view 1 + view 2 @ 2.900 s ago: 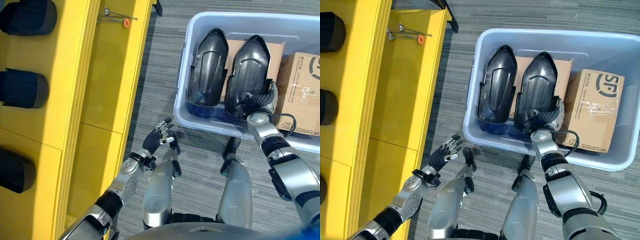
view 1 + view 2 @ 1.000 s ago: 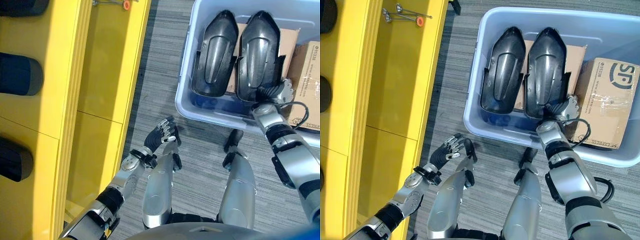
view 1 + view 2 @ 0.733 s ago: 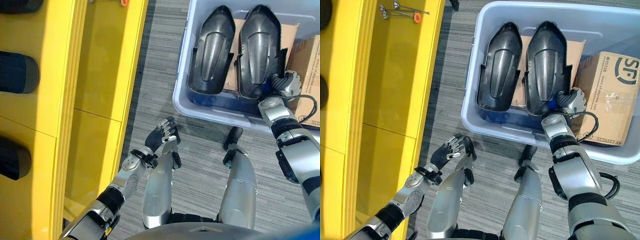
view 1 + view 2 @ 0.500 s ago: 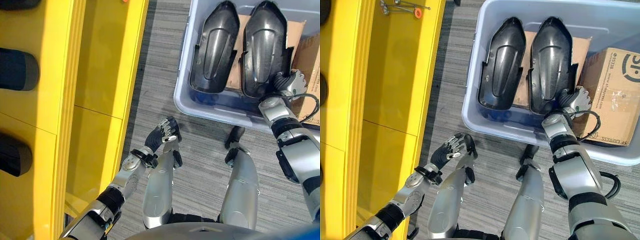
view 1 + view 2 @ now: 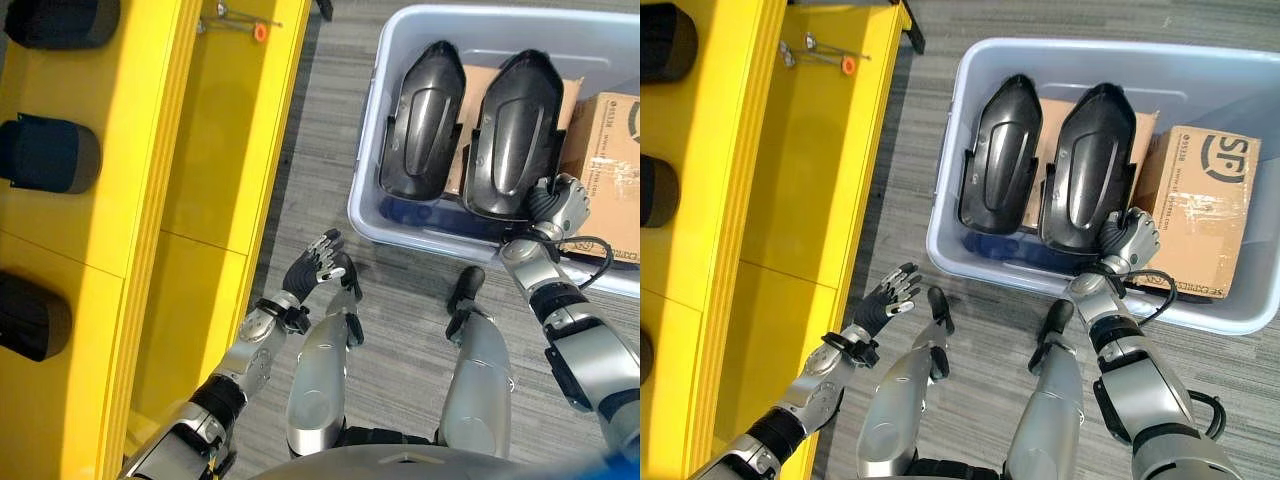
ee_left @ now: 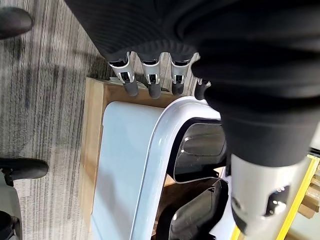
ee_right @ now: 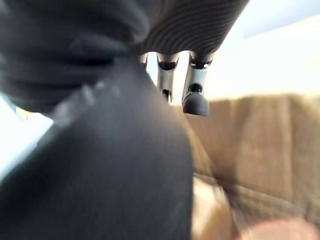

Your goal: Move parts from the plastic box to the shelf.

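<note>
Nearest me, my left hand [image 5: 312,272] hangs over the grey carpet floor [image 5: 400,300] between the shelf and the box, fingers loosely spread and holding nothing; just beyond to the right, my right hand [image 5: 1127,238] sits at the near end of the right-hand black part [image 5: 1088,170], inside the plastic box [image 5: 958,120]; I cannot tell whether its fingers are clasped on the part or merely against it; the left-hand black part [image 5: 999,155] lies beside it, both lengthwise in the box with cardboard under their far ends; a taped cardboard carton [image 5: 1200,210] fills the box's right side; on the left stands the yellow shelf [image 5: 215,150], with dark parts [image 5: 48,155] on its leftmost level; at its far end lie some small metal pieces [image 5: 240,22] with an orange bit.
</note>
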### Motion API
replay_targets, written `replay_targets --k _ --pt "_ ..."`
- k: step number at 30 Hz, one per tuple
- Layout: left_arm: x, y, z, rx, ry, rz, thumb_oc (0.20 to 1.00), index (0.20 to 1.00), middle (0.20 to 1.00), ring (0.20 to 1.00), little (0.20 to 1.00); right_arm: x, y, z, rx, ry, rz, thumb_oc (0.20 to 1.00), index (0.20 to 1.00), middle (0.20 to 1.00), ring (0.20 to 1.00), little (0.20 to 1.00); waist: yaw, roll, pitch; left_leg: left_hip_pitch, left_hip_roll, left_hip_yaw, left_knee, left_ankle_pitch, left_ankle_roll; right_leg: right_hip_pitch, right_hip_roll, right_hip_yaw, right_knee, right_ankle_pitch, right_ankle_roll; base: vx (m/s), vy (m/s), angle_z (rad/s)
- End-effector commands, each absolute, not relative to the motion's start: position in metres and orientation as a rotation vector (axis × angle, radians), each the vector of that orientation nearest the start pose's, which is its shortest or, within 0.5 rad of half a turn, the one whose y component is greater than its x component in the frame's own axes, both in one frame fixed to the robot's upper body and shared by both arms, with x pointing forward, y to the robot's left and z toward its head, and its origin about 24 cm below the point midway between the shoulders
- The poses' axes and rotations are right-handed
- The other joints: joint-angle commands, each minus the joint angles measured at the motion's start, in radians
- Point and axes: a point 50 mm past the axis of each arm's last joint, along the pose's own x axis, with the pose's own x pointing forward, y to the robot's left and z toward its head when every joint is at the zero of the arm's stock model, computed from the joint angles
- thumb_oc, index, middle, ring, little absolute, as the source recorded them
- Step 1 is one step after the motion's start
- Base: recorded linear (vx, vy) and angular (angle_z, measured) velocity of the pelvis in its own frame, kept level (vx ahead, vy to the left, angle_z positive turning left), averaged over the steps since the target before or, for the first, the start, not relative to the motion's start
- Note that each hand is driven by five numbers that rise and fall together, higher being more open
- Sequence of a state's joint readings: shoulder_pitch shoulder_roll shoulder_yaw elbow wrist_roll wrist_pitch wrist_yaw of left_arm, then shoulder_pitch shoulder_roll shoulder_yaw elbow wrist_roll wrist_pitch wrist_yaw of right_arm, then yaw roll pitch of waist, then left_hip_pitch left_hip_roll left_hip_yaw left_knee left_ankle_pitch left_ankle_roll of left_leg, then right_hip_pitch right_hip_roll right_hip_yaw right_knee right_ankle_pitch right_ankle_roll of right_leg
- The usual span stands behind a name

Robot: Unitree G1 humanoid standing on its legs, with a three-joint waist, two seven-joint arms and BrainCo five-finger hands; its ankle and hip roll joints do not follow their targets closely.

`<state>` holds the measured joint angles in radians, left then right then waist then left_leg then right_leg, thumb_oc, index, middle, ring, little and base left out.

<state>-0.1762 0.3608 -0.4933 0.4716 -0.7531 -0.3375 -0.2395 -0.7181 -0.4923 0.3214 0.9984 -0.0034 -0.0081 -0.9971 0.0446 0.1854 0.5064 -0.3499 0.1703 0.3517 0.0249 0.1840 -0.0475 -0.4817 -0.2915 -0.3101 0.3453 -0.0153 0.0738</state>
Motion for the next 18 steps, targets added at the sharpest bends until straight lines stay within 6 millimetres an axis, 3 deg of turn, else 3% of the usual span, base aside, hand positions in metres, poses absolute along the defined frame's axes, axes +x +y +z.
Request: replay_targets --k 1,3,4,7,9,15,18 --pt "0.255 0.151 -0.010 -0.251 0.104 -0.437 1.000 1.000 1.000 1.000 1.000 0.350 -0.285 0.136 -0.732 -0.272 -1.068 0.200 0.200 0.200 0.200 0.200 0.011 -0.051 0.014 0.082 0.009 -0.024 0.058 -0.134 -0.045 0.099 0.042 -0.002 -0.025 -0.034 0.032 0.05 -0.044 -0.19" --pt "0.254 0.154 -0.011 -0.238 0.102 -0.436 1.000 1.000 1.000 1.000 1.000 0.351 -0.285 0.142 -0.723 -0.298 -1.083 0.200 0.200 0.200 0.200 0.200 0.012 -0.055 0.014 0.099 0.009 -0.024 0.055 -0.136 -0.044 0.116 0.044 -0.003 -0.030 -0.034 0.033 0.05 -0.043 -0.12" --pt "0.253 0.160 -0.009 -0.232 0.090 -0.452 1.000 1.000 1.000 1.000 1.000 0.355 -0.288 0.167 -0.698 -0.369 -1.106 0.200 0.200 0.200 0.200 0.200 0.017 -0.067 0.014 0.165 0.010 -0.026 0.043 -0.137 -0.047 0.194 0.051 -0.012 -0.062 -0.034 0.031 0.07 -0.030 -0.06" --pt "0.250 0.161 -0.008 -0.232 0.093 -0.457 1.000 1.000 1.000 1.000 1.000 0.354 -0.291 0.183 -0.685 -0.423 -1.112 0.200 0.200 0.200 0.200 0.200 0.019 -0.074 0.009 0.212 0.011 -0.027 0.042 -0.141 -0.046 0.250 0.054 -0.015 -0.075 -0.037 0.025 0.10 0.013 -0.07" --pt "0.241 0.164 -0.014 -0.241 0.120 -0.444 1.000 1.000 1.000 1.000 1.000 0.351 -0.292 0.189 -0.672 -0.453 -1.084 0.200 0.200 0.200 0.200 0.200 0.020 -0.086 -0.031 0.264 0.012 -0.029 0.022 -0.141 -0.047 0.316 0.062 -0.020 -0.109 -0.037 0.022 0.20 0.033 0.02" --pt "0.226 0.174 -0.027 -0.237 0.174 -0.414 1.000 1.000 1.000 1.000 1.000 0.353 -0.276 0.176 -0.673 -0.416 -0.878 0.200 0.200 0.200 0.200 0.200 0.017 -0.125 -0.116 0.344 0.011 -0.025 -0.002 -0.138 -0.045 0.420 0.069 -0.022 -0.167 -0.023 0.022 0.13 0.029 0.00" --pt "0.219 0.177 -0.035 -0.233 0.208 -0.391 1.000 1.000 1.000 1.000 1.000 0.349 -0.253 0.144 -0.647 -0.309 -0.694 0.200 0.200 0.200 0.200 0.200 0.006 -0.142 -0.167 0.387 0.013 -0.005 -0.023 -0.118 -0.033 0.475 0.072 -0.028 -0.212 0.012 0.015 0.11 0.076 -0.03"
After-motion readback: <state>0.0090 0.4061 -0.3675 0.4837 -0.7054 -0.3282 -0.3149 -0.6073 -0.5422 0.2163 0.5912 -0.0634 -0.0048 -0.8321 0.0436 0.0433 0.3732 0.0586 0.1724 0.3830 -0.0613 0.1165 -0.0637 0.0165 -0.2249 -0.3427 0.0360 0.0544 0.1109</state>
